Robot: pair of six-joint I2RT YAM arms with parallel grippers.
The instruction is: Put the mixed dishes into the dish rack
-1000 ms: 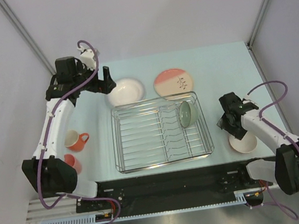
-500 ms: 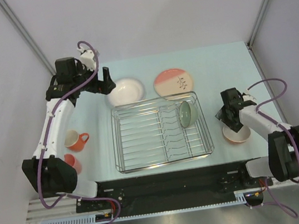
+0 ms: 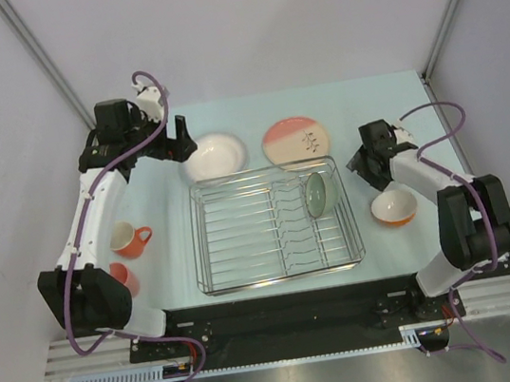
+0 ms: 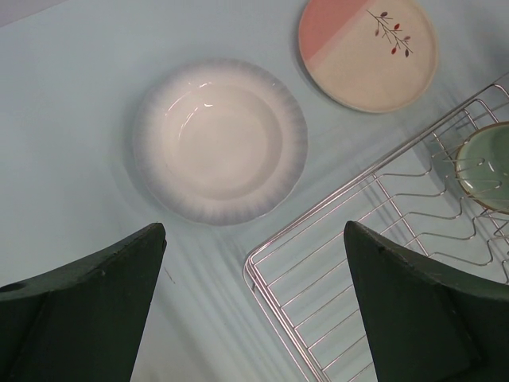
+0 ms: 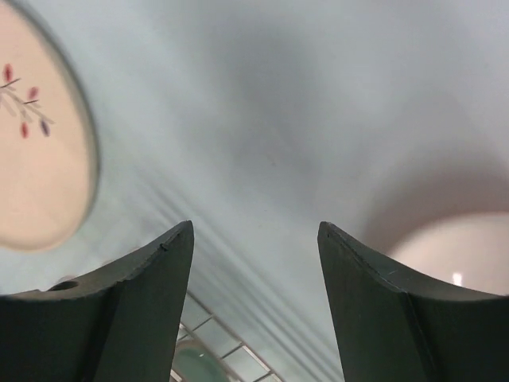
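Dish rack point(image 3: 243, 236) holds one bowl point(image 3: 319, 193).

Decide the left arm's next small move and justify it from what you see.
Probably lower the left gripper onto the near rim of the white shallow bowl: its fingers stand open and empty, the bowl lies on the table just ahead of them, and the dish rack beside it has free slots.

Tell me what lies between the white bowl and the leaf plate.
Nothing. Only bare table separates the white bowl from the leaf plate. The left wrist view shows this best, and the top view agrees.
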